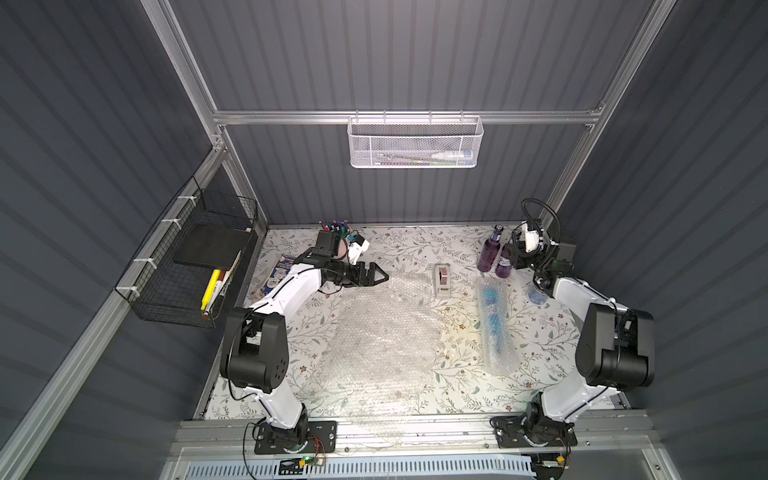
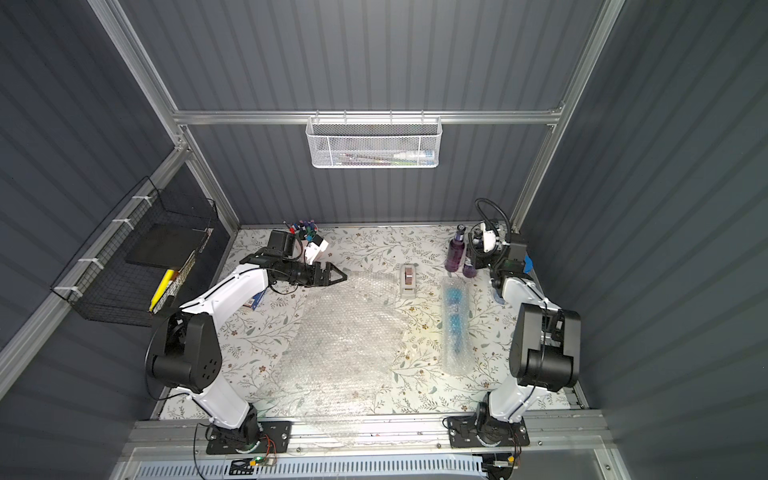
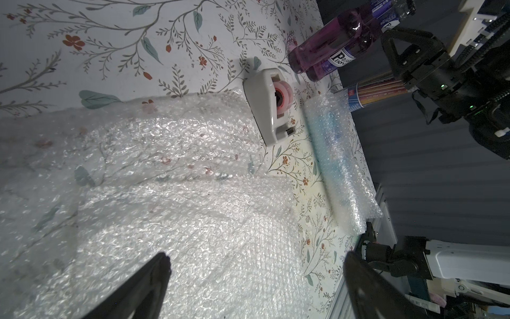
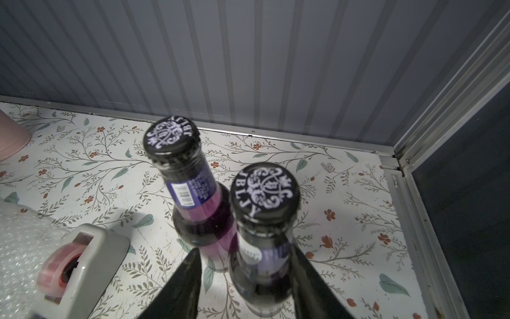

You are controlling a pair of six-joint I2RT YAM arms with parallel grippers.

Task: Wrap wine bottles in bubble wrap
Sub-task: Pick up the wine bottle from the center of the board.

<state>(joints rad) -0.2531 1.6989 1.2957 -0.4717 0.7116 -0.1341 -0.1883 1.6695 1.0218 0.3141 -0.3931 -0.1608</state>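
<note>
Nearest the front rail, loose bubble wrap sheets (image 1: pixel 374 345) lie flat and overlapping. They spread from the table's front edge back to just left of the tape dispenser (image 1: pixel 443 280). To the right of the dispenser, and extending nearer than it, the blue bottle (image 1: pixel 493 307) lies on its side, rolled inside a bubble wrap sleeve (image 1: pixel 498 353).

Level with the dispenser and to its left, the left gripper (image 1: pixel 380 275) hovers over the far edge of the sheets. Its fingers (image 3: pixel 149 284) are spread wide and hold nothing.

Behind the dispenser and to its right, two purple bottles stand upright, just beside each other. The right gripper (image 4: pixel 245 248) straddles the second purple bottle (image 4: pixel 265 234), the one farther from the dispenser. Its fingers are apart on either side of the neck, and a gap shows on one side. The first purple bottle (image 4: pixel 190 193) stands free.

A tube of coloured pencils (image 3: pixel 375 92) lies right of the sleeve's far end. Markers (image 1: pixel 337 227) stand at the back wall, well left of the dispenser.
</note>
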